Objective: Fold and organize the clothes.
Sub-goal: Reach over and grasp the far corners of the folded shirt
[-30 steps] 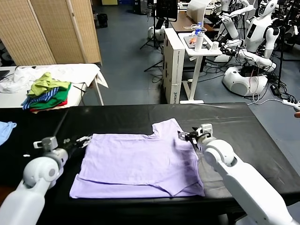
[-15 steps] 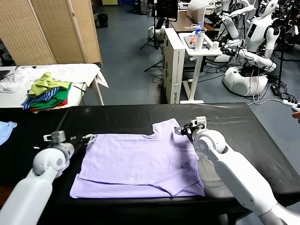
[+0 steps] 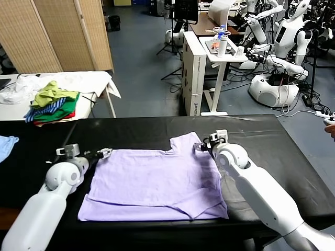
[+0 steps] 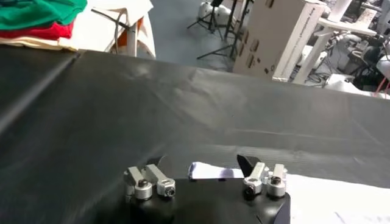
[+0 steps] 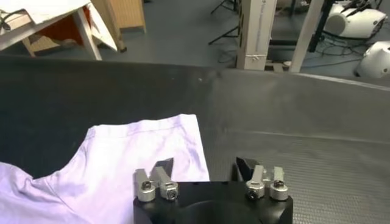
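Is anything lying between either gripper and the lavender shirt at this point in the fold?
Nothing visible. The left gripper sits at the far left corner of the T-shirt, and the right gripper at the far right sleeve edge, jaws open over the fabric. Only bare black table surrounds them.

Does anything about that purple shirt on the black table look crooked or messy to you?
Slightly. The pale lavender T-shirt lies flat on the black table, but only one sleeve sticks out, at its far right corner, and its near edge is doubled into an uneven fold. Nothing is spilled or damaged.
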